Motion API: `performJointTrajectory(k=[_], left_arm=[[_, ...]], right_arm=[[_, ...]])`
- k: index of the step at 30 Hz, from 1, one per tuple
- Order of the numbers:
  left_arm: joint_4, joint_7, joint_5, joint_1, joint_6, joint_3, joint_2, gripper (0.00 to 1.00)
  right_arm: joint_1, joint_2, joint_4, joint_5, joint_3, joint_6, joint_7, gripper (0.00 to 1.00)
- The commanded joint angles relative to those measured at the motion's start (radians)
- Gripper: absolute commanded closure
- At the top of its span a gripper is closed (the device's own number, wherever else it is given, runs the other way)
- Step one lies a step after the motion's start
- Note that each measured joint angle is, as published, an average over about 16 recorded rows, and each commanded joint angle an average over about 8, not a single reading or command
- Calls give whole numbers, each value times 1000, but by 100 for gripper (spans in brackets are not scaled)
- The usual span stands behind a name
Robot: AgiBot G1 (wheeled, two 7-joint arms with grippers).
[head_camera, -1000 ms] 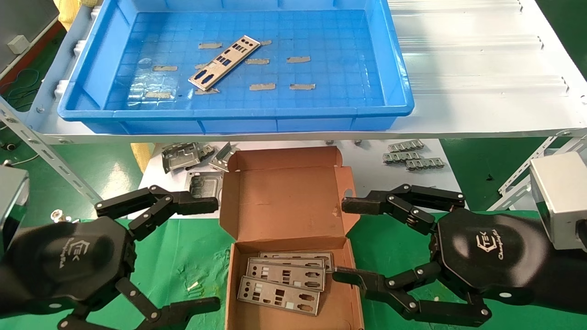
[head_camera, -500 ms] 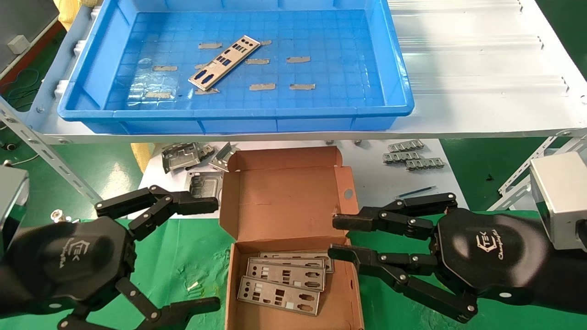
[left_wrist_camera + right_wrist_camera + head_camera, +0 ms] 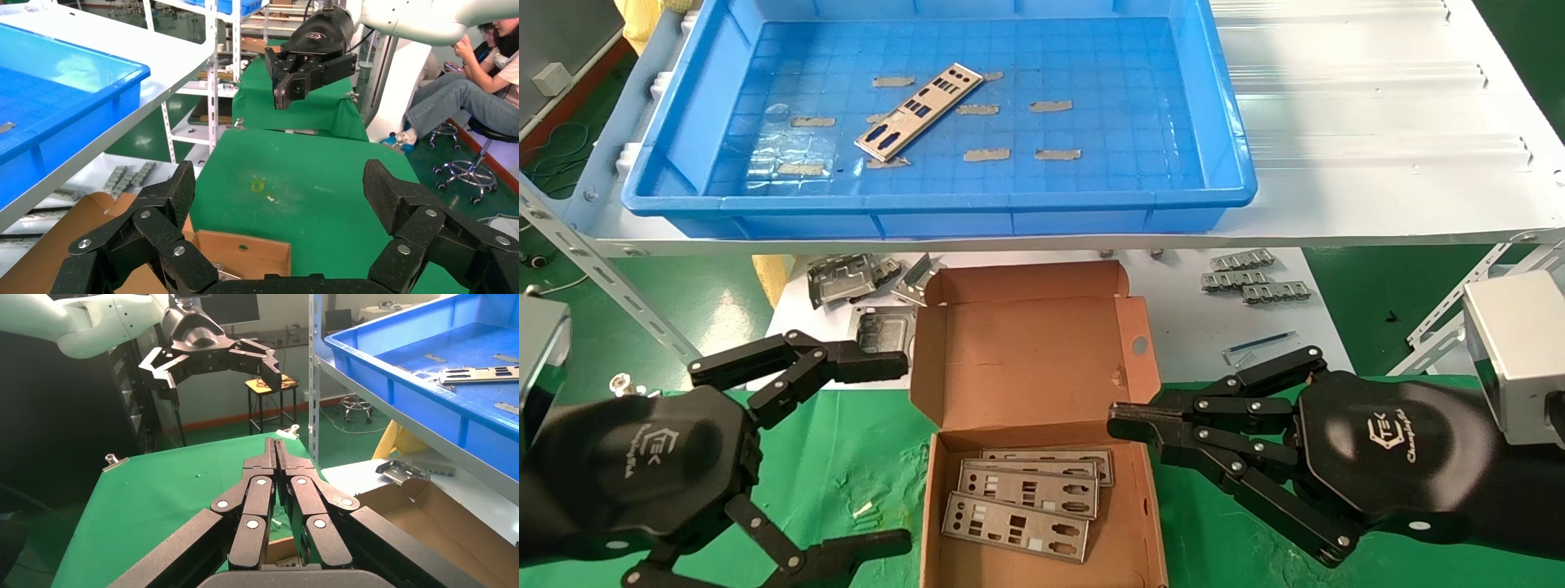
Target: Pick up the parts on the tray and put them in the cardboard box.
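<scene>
One silver plate (image 3: 919, 111) lies slanted on the floor of the blue tray (image 3: 1222, 122) on the shelf; it also shows in the right wrist view (image 3: 483, 373). The cardboard box (image 3: 1026, 359) stands open below, with four plates (image 3: 1019, 506) stacked in its near half. My right gripper (image 3: 1120, 418) is shut and empty, its tips at the box's right wall, above the plates. My left gripper (image 3: 891, 449) is wide open and empty, left of the box. In the left wrist view the box (image 3: 245, 260) lies below the open fingers (image 3: 392, 196).
Folded metal brackets (image 3: 862, 282) lie behind the box on the left, and more brackets (image 3: 1254, 278) on the right on the white board. Small grey tape strips (image 3: 1054, 106) dot the tray floor. The shelf edge (image 3: 1042, 241) overhangs the box. Green cloth covers the table.
My right gripper's fingers have closed from wide open to shut beside the box's right wall. The left arm and the plates have not moved.
</scene>
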Motion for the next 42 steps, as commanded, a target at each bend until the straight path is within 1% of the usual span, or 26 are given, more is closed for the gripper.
performJointTrajectory(k=[1,4,7,11,14,15,16,22,23,24,29,33,35,38,42], left_arm=[[-2,1,-1,4,0,-1,-2,0],[10,1,18,-22,-9,5,10,0],[36,-5,55,-80,-29,16,31,0],[106,-21,123,-205,-66,39,82,0],[192,-27,188,-323,-94,64,137,0],[228,-27,212,-364,-103,75,159,0],[266,-26,238,-404,-111,86,180,0],[559,-5,414,-635,-181,175,331,0],[614,0,442,-668,-197,189,357,0],[668,5,468,-698,-215,202,382,0],[907,35,567,-813,-348,247,489,0],[1042,54,616,-862,-476,267,555,0],[1089,60,632,-876,-517,275,579,0],[1138,69,646,-890,-538,284,602,0],[1178,83,646,-902,-531,284,616,0]], right_arm=[[0,0,0,0,0,0,0,100],[0,0,0,0,0,0,0,100],[0,0,0,0,0,0,0,100],[0,0,0,0,0,0,0,100],[0,0,0,0,0,0,0,100],[0,0,0,0,0,0,0,98],[0,0,0,0,0,0,0,93],[0,0,0,0,0,0,0,18],[0,0,0,0,0,0,0,7],[0,0,0,0,0,0,0,0],[0,0,0,0,0,0,0,0],[0,0,0,0,0,0,0,0],[0,0,0,0,0,0,0,0],[0,0,0,0,0,0,0,0],[0,0,0,0,0,0,0,0]])
